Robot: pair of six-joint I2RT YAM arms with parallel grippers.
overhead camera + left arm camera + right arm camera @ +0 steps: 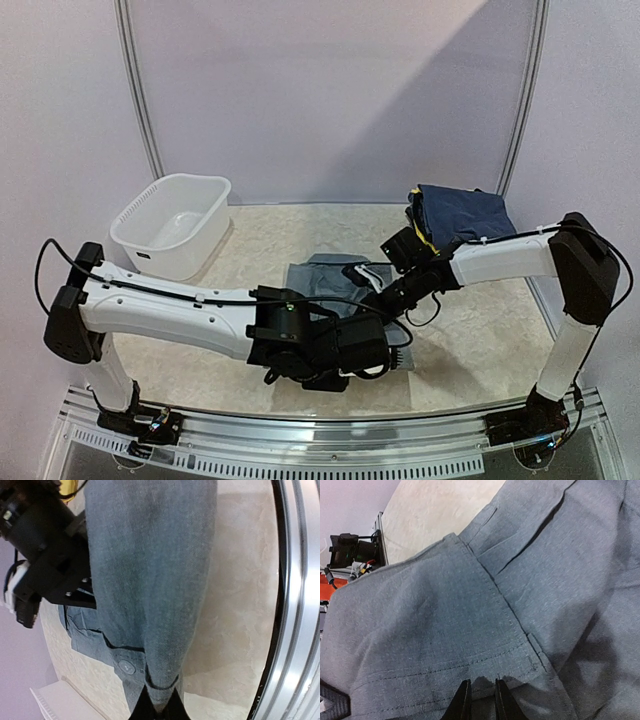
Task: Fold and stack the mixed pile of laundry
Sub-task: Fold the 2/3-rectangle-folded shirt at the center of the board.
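Grey trousers [320,272] lay mid-frame on the desk [470,340], fold unfinished — left jaws clamped shut on their cloth, right jaws nearly closed at a hem, grip unclear. Navy and yellow clothes [460,215] sat upper right.

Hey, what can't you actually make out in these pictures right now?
Left claw: in the top view, hidden under its own arm.
Grey trousers: top view, mostly covered by both arms; wrist views cut them off.
Right claw: its wrist view doesn't show whether cloth is pinched.
Navy garment: whatever lies beneath it is hidden, apart from a yellow edge.
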